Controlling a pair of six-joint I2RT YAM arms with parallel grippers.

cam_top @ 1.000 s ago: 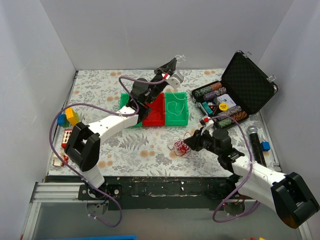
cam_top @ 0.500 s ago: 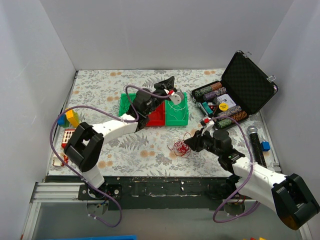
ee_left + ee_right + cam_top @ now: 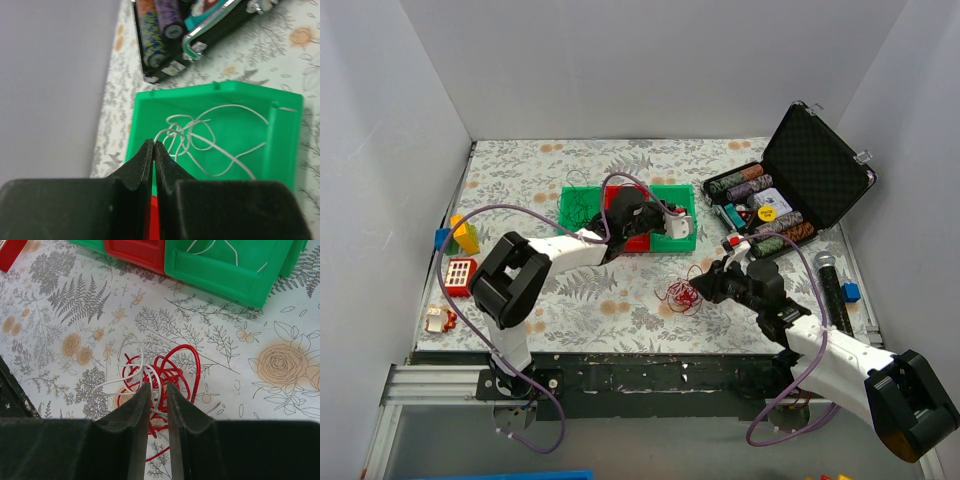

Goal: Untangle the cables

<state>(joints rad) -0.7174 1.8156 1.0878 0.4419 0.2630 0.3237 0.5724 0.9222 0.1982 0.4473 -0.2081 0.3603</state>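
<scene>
The cables are thin wires. A red and white clump (image 3: 680, 294) lies on the floral table in front of the bins. My right gripper (image 3: 704, 286) is at its right side; in the right wrist view the jaws (image 3: 158, 387) stand nearly closed with red and white strands (image 3: 172, 372) lying beyond their tips. My left gripper (image 3: 672, 218) is low over the right green bin (image 3: 688, 241). In the left wrist view it (image 3: 154, 143) is shut on the end of a loose white wire (image 3: 231, 106) that lies in that bin (image 3: 250, 100). Black wires (image 3: 582, 205) lie in the left green bin.
A red bin (image 3: 632, 238) sits between the two green ones. An open black poker-chip case (image 3: 800, 180) stands at the back right, a microphone (image 3: 830, 285) beside it. Toy blocks (image 3: 460, 235) and a red block (image 3: 458, 272) lie at the left edge.
My left gripper has come down from high behind the bins to low over the right green bin, with the white wire. The right arm and the clump have not moved.
</scene>
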